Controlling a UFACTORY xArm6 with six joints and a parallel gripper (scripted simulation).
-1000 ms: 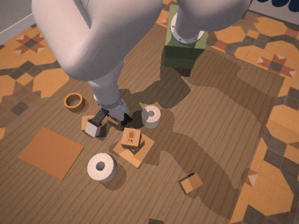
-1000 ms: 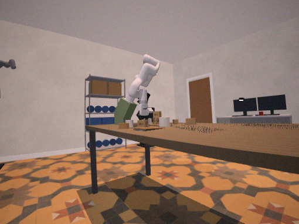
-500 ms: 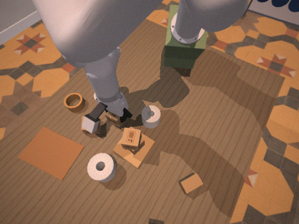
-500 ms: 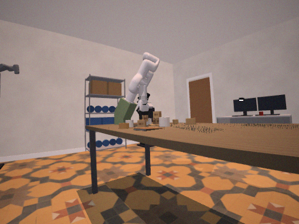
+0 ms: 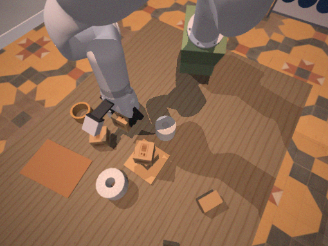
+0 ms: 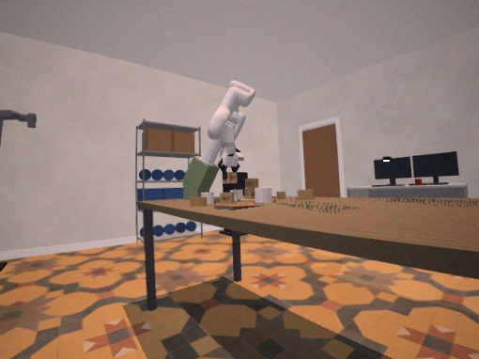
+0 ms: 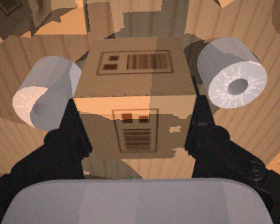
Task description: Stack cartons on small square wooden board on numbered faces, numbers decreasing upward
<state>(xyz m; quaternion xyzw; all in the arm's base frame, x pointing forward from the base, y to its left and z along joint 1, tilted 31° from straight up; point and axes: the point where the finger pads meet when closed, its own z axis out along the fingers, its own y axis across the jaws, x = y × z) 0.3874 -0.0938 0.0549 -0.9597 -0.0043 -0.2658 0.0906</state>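
The gripper (image 7: 137,130) is clamping a carton (image 7: 136,107) by two opposite side faces, its black fingers pressing flat on either side, and the exterior view is showing the carton hanging clear above the tabletop (image 6: 376,215). In the top view the held carton (image 5: 121,121) is peeking out from under the wrist, between a tan ring (image 5: 80,111) and a grey roll (image 5: 165,127). A second carton (image 5: 144,151) is sitting on the small square wooden board (image 5: 146,173), its label facing up and its edges turned slightly out of line with the board's edges. A third carton (image 5: 98,136) is resting on the tabletop just beside the wrist-mounted camera block (image 5: 93,123), partly hidden under it. A fourth carton (image 5: 209,201) is lying well apart from the others toward the near right side. A white roll (image 5: 110,183) is standing near the board's left corner, and a large flat orange mat (image 5: 56,167) is lying further left.
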